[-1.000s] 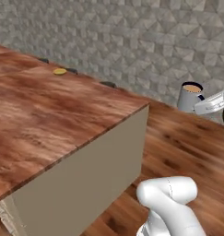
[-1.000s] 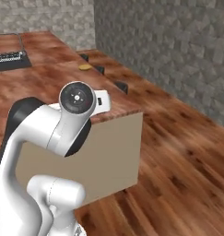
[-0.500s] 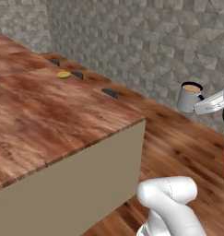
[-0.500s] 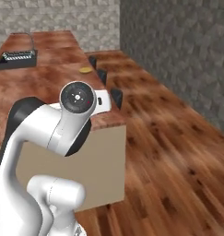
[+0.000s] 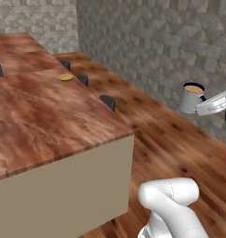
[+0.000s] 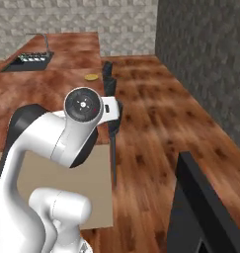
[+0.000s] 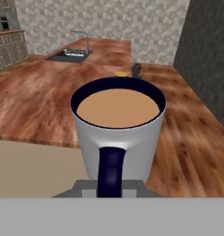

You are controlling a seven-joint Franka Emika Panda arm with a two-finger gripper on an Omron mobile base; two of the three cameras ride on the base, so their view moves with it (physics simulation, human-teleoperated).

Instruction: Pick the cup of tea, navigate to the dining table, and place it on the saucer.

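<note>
table (image 5: 44, 116), reddish wood, lay left of the arm, with the yellow saucer (image 5: 65, 77) at its far edge. the gripper (image 5: 203, 103) grasped the cup (image 5: 191, 98) by its handle side, upright and well apart from the saucer. the tea (image 7: 118, 107) stood near the rim; a jolt of the base would probably spill it.

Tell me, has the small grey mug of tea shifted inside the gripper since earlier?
No. The small grey mug sits by the gripper exactly as before; the camera moved.
</note>
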